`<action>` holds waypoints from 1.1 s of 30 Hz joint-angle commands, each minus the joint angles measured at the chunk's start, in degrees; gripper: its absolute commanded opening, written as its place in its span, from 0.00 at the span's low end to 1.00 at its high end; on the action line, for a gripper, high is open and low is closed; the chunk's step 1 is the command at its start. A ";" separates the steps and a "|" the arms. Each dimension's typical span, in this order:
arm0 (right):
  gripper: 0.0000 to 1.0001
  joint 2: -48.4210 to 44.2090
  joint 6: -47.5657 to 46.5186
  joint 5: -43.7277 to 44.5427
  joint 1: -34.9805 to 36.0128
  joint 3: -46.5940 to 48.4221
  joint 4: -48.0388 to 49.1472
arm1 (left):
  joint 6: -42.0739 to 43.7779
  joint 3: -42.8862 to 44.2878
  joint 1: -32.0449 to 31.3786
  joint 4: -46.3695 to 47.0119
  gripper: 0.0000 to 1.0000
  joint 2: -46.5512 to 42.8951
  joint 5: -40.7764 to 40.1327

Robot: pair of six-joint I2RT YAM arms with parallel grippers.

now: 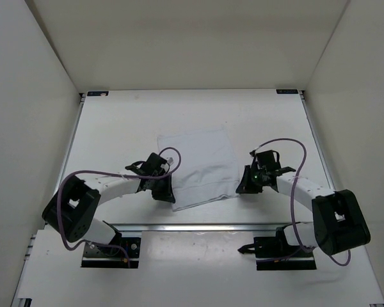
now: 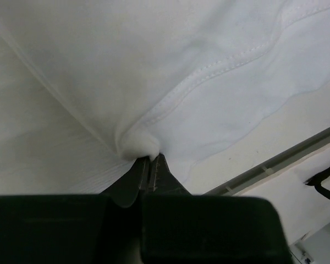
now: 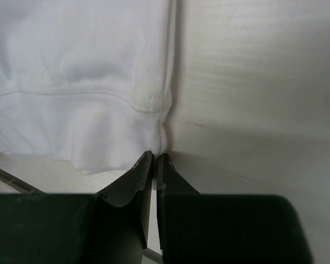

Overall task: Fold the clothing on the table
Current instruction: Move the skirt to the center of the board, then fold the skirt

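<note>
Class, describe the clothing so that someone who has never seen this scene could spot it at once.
Start with the large white table. Near its middle lies the clothing: a thin wrinkled rectangle, brighter than the tabletop, with stitched hems.

There is a big flat white table (image 1: 115,121) with a grey metal rail (image 1: 198,227) along its edge. One small black corner piece (image 1: 97,93) sits at the upper left of the top view, and another at the upper right. A thin white cloth (image 1: 201,167) lies in the middle of the table, turned a little. Its lower edge is near the rail at the bottom.
</note>
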 commanded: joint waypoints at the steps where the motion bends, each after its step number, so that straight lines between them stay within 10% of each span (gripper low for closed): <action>1: 0.00 -3.46 0.10 3.35 3.77 1.31 -12.11 | 1.93 -2.92 1.42 -4.58 0.00 -5.27 2.20; 14: 0.00 -23.79 9.78 -4.89 10.30 -1.60 -25.60 | -4.31 -11.31 7.30 -8.82 0.00 -28.58 7.21; 21: 0.01 -0.26 -2.35 -11.60 -5.96 27.35 -21.83 | -9.04 10.03 21.01 0.31 0.00 -12.63 11.60; 23: 0.11 11.84 -2.71 -11.15 -9.29 37.23 -20.51 | -10.10 17.58 22.51 2.69 0.33 -3.21 12.13; 27: 0.36 25.06 1.41 -14.22 -14.67 51.30 -15.23 | -15.09 29.58 26.02 9.44 0.55 14.98 17.65; 33: 0.39 22.03 1.41 -9.83 -14.94 43.96 -12.25 | -16.53 23.81 28.50 16.66 0.53 16.97 18.99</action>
